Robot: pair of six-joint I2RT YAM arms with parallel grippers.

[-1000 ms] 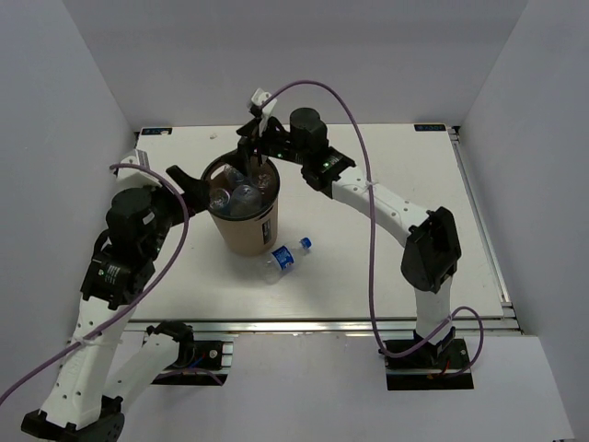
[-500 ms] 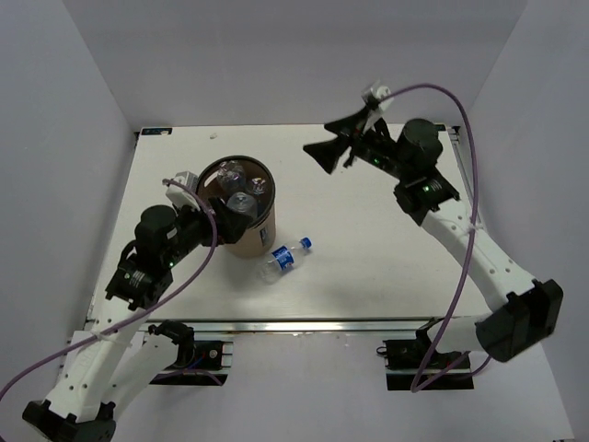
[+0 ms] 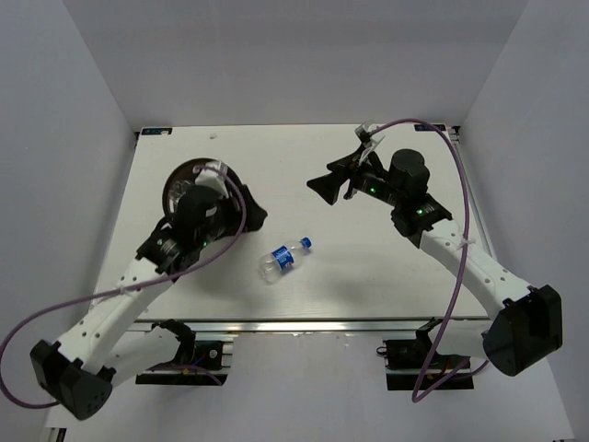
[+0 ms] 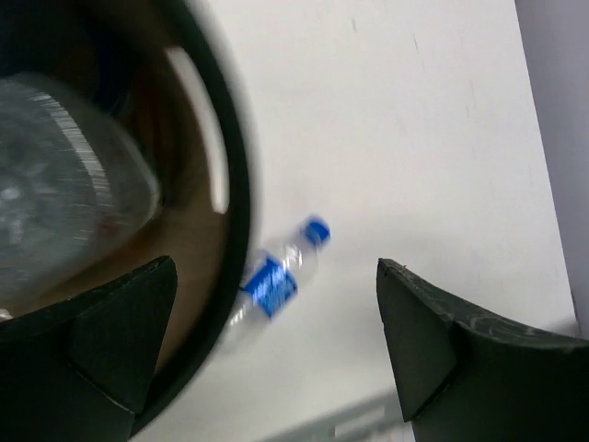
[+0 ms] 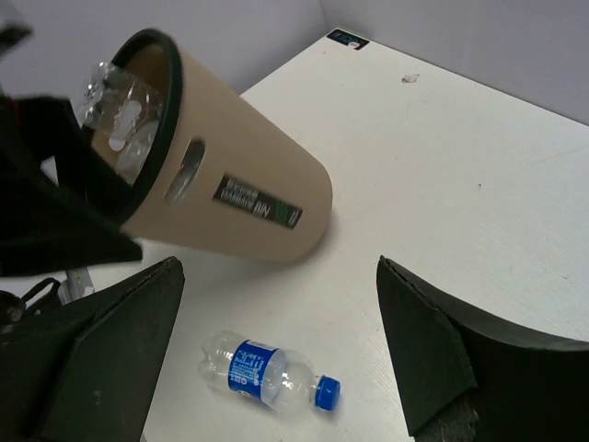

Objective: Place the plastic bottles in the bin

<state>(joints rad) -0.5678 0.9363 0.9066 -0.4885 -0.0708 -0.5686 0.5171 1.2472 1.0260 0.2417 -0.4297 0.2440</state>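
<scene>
**Left:** At the left of the matte white table (image 3: 386, 267), the left gripper (image 4: 276, 265) hangs over the bin (image 5: 235, 198). Its black, wedge-shaped jaws are spread wide and hold nothing. One finger (image 4: 120, 331) sits above the bin's brown inside, the other above bare tabletop. In the top view the arm covers much of the bin's mouth.

The bin is a smooth, cardboard-brown cylinder with a dark rim and an oval slot (image 5: 189, 166) cut in its wall near the top. Crinkled clear plastic bottles (image 5: 115, 97) are heaped inside it, close to the rim; how many cannot be told. A narrow black strip label (image 5: 260, 204) on the bin's wall carries white lettering and a green mark, too small to read.

**Centre:** Near the bin but not touching it, a lone bottle (image 3: 283, 259) lies on its side on the table. It is clear and ribbed, and its blue cap (image 5: 326, 390) points away from the bin. Its blue wrap label (image 5: 247, 361) bears white print that cannot be made out.

**Right:** The right gripper (image 3: 333, 177) hovers above the table, well apart from both bin and lone bottle. Its black jaws stand wide and empty.

A silver metal rail (image 3: 322, 324) runs along the table's near edge. A small blue sticker (image 5: 348, 39) marks a far corner, its writing illegible.
</scene>
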